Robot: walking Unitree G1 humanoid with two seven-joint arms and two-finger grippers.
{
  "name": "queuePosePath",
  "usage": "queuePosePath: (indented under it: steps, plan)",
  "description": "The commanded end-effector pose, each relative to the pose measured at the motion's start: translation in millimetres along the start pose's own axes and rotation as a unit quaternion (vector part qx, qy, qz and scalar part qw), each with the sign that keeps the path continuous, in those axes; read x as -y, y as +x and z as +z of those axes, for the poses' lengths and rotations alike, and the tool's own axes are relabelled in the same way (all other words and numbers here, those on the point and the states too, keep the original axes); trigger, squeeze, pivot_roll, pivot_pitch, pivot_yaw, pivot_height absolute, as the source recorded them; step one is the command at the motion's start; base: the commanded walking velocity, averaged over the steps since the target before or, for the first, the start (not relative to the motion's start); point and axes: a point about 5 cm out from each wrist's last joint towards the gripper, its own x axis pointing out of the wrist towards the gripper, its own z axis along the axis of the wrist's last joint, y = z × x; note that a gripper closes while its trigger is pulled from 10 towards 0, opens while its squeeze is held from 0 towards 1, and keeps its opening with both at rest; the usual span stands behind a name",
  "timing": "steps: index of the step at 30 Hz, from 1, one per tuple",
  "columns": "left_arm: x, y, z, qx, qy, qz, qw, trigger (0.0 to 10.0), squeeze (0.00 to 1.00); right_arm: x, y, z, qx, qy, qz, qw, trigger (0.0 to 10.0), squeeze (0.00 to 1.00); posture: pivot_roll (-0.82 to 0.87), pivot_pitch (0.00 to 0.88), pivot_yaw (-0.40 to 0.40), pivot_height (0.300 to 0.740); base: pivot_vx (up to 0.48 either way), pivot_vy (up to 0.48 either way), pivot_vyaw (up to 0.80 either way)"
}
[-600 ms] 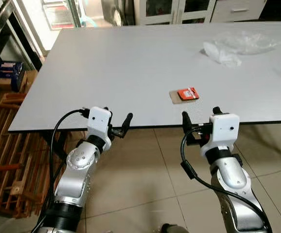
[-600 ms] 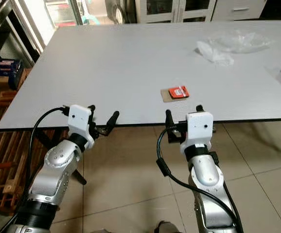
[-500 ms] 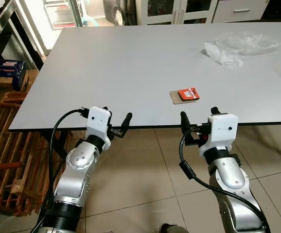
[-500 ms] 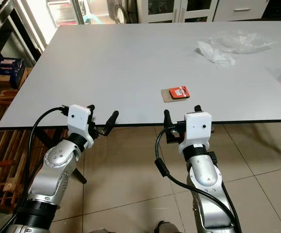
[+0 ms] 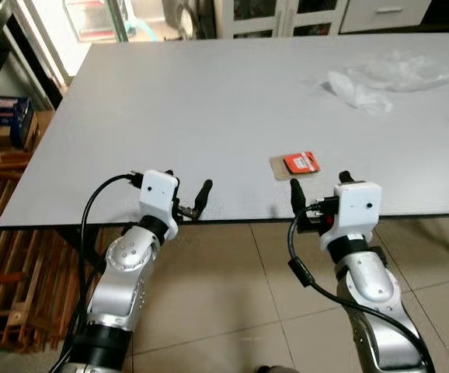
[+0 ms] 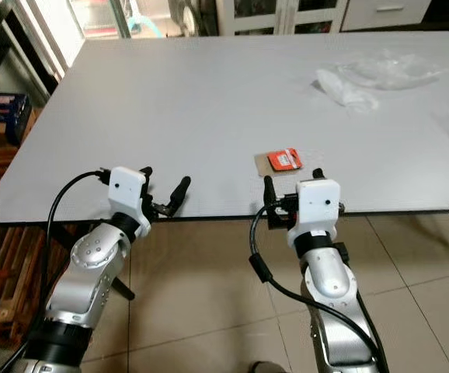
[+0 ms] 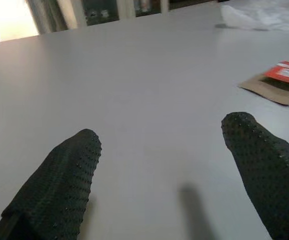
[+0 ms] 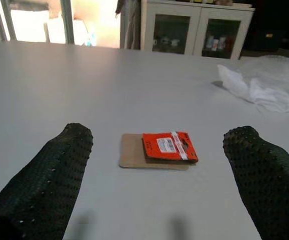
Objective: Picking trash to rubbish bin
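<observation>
The red packet (image 8: 164,148) lay on the table (image 5: 178,101) near its front edge. The right gripper (image 8: 159,200) faced it, fingers wide apart, empty; the left gripper (image 7: 164,175) likewise.

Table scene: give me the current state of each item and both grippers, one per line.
Orange packet: lying flat on a brown card on the table, untouched.
White crumpled wrapper: lying loose farther back on the table.
Clear plastic bag: crumpled, resting beside the wrapper.
Left gripper: open, holding nothing, at the table's near edge.
Right gripper: open, holding nothing, lined up just short of the packet.
</observation>
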Motion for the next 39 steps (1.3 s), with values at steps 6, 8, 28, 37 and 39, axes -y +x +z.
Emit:
queuePosePath:
  steps: [6,8,28,37,39]
  plan:
    - [-4.5,-4.4,-1.1,0.001,0.011,0.004,1.000,10.0,0.00,-5.6,0.8,0.6,0.003,-0.003,0.012,1.000,10.0,0.00,-0.07,0.122,0.046,0.740,0.130,0.000,0.00]
    - [-4.4,-4.3,-1.3,0.001,0.011,0.004,1.000,10.0,0.00,-5.5,1.0,0.7,0.003,-0.004,0.011,1.000,10.0,0.00,-0.07,0.122,0.046,0.740,0.480,0.000,0.00]
    - [-5.1,-5.1,0.3,0.010,0.007,0.003,1.000,10.0,0.00,-5.9,1.4,2.5,0.008,-0.006,0.009,1.000,10.0,0.00,-0.06,0.124,0.047,0.740,0.476,0.000,0.00]
    - [-5.6,-4.4,-0.2,0.005,0.001,0.008,1.000,10.0,0.00,-4.2,2.1,3.9,0.011,-0.007,0.006,1.000,10.0,0.00,-0.06,0.124,0.047,0.740,0.000,0.000,0.00]
    - [-5.7,-4.1,-0.7,0.003,0.001,0.010,1.000,10.0,0.00,-5.2,2.2,4.0,0.011,-0.006,0.006,1.000,10.0,0.00,-0.06,0.124,0.047,0.740,0.000,0.000,0.00]
